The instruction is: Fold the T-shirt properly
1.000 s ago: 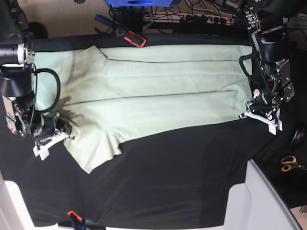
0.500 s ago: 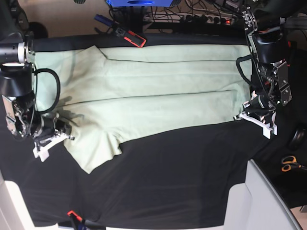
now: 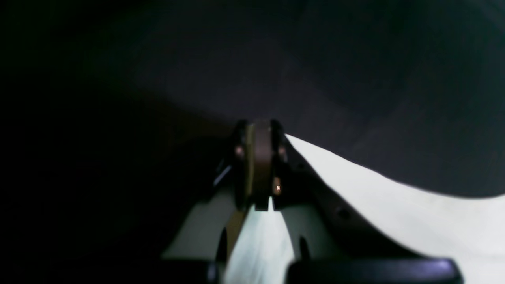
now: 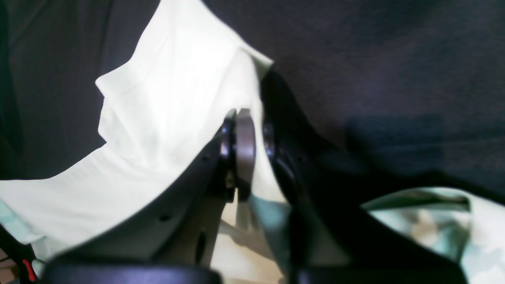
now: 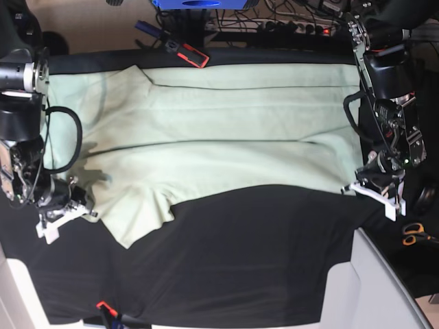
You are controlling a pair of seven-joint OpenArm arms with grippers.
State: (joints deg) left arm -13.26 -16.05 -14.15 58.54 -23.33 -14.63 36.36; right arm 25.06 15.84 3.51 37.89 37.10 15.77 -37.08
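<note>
Clamping the T-shirt, both grippers' jaws are closed.

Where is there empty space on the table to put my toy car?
The bare black cloth table cover below the pale mint-green cotton T-shirt is free, between the shirt's lower edge and the table's near edge. It is crowded at the shirt's two lower corners, where the left gripper and right gripper pinch it.

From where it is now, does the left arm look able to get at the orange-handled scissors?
Probably not freely: the left gripper is shut on the T-shirt hem. The scissors lie close by with nothing between, but it would have to let go first.
</note>
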